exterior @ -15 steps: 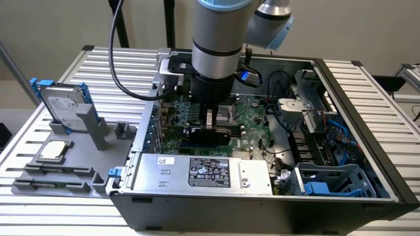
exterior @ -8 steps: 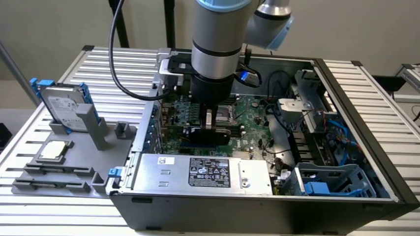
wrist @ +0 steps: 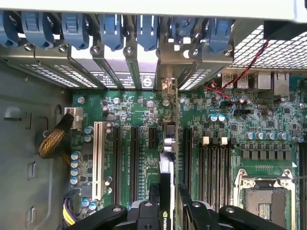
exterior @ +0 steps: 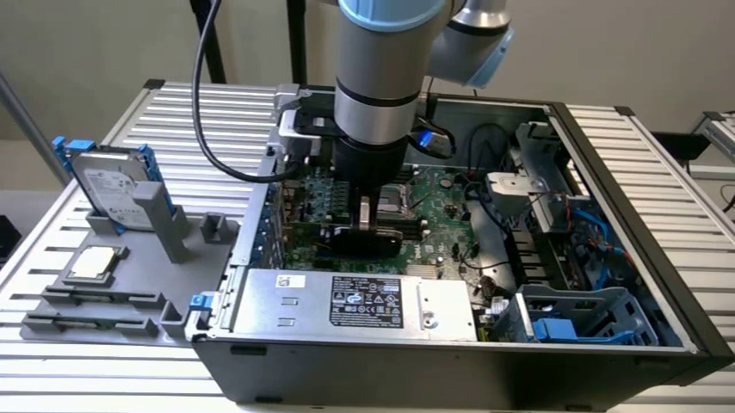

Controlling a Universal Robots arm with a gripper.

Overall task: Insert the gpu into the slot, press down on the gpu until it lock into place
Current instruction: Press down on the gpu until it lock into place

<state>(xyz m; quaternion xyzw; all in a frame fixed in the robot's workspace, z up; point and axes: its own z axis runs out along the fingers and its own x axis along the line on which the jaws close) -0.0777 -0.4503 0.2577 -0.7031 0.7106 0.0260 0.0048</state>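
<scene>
the robot arm [exterior: 373, 86] reaches straight down into an open computer case [exterior: 597, 258] lying on its side on a slatted metal table [exterior: 689, 163]. its gripper [exterior: 365, 225] is low over the green circuit board [exterior: 442, 194], and its fingers [wrist: 154, 194] are part open around the graphics card [exterior: 361, 239], one on each side of it. in the exterior view the card shows as a flat dark shape just under the gripper, near the middle of the board. in the wrist view the card [wrist: 165, 158] is seen edge-on, standing upright between the two black fingers and running away from the camera toward the metal bracket openings at the back wall of the case, with a small logo on its near end.

the card stands among the long parallel connectors on the board. the slot under it is hidden by the card's own edge, so whether the card is fully seated cannot be told. a white connector strip [wrist: 99, 160] and several black ones [wrist: 134, 163] lie beside it on one side; the black memory slots [wrist: 213, 165] and the square silver processor socket [wrist: 261, 196] lie on the other. blue retaining clips [wrist: 112, 28] line the back wall above the bracket openings.

in the exterior view a silver power supply box [exterior: 356, 303] with a label fills the near side of the case, and a blue drive cage [exterior: 574, 318] sits at the near right. on the exterior view's left, outside the case, a grey holder tray [exterior: 201, 267] carries a hard drive [exterior: 115, 185] standing upright and a small square chip [exterior: 95, 264].
</scene>
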